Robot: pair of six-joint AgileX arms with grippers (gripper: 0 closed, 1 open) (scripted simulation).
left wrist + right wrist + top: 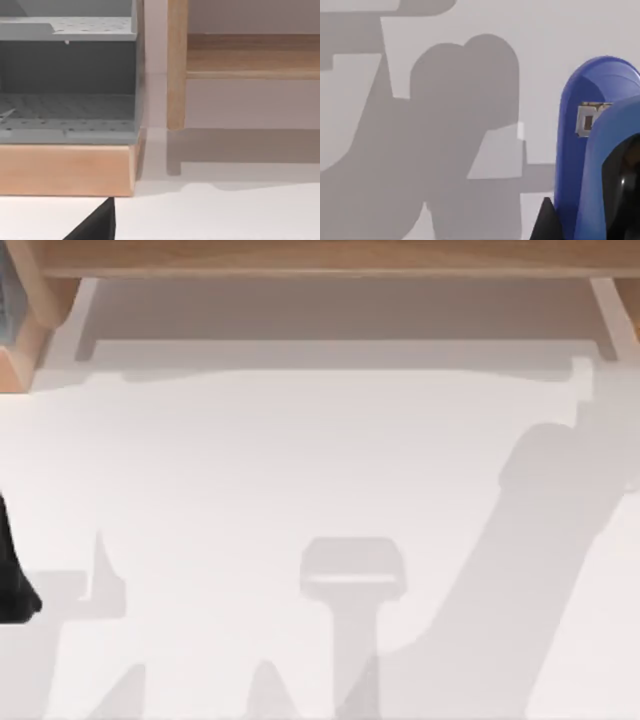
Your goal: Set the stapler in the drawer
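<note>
The white table lies bare under the overhead camera, crossed by grey arm shadows. Along its twelve o'clock edge runs a wooden frame. At about ten o'clock a wooden cabinet corner pokes in, and at nine o'clock a black piece of the left arm shows at the edge.

The left wrist camera looks at a drawer with a wooden front and a grey perforated lining; beside it stands a wooden post. A dark wedge shows at that picture's lower edge; whether the left claw is released or clenched, I cannot tell.

In the right wrist view the stapler looms close, blue with a small pale mark, above the table; a black part sits against it. I cannot tell if the right claw is clenched on it.
</note>
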